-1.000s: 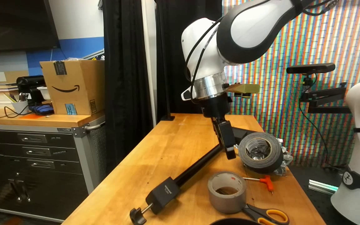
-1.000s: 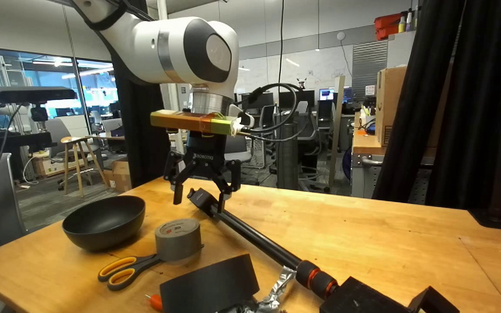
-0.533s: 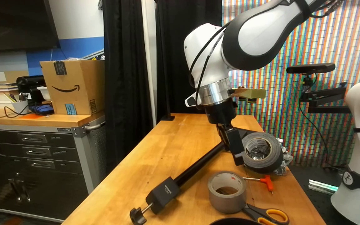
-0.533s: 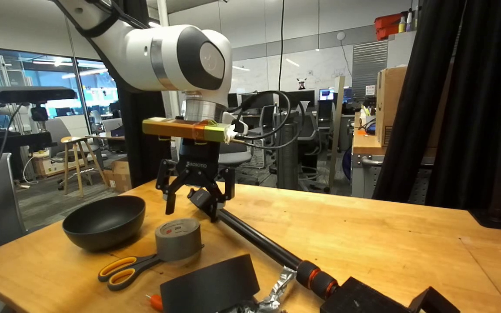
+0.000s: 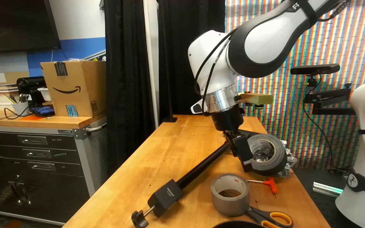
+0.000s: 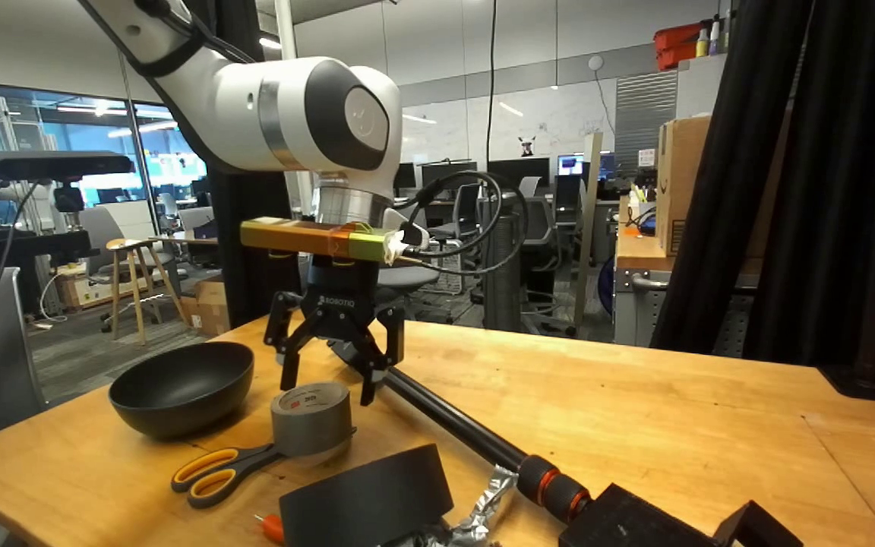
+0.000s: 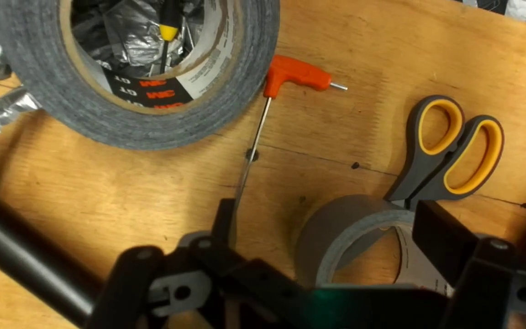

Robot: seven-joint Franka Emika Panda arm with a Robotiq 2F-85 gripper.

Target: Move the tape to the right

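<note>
The tape, a grey duct tape roll with a wide hollow centre, lies flat on the table in both exterior views (image 5: 230, 207) (image 6: 312, 429). It also shows in the wrist view (image 7: 324, 228), its near part hidden behind the gripper. My gripper (image 6: 328, 384) is open and empty, pointing down just above and behind the roll in that exterior view. In an exterior view (image 5: 246, 164) it shows edge-on. In the wrist view (image 7: 331, 224) one finger stands left of the tape. The other finger (image 7: 445, 242) overlaps the tape's right side.
Scissors (image 7: 420, 178) touch or nearly touch the tape. A larger dark tape roll (image 7: 153, 132) leans tilted over foil (image 6: 487, 505). An orange T-handle tool (image 7: 299, 73) lies between. A black bar (image 6: 453, 422) runs behind the tape, and a black bowl (image 6: 179, 395) stands beside it.
My gripper has come down closer to the table and shifted toward the tape, leftward in one exterior view and rightward in another. It stays open. The tape has not moved.
</note>
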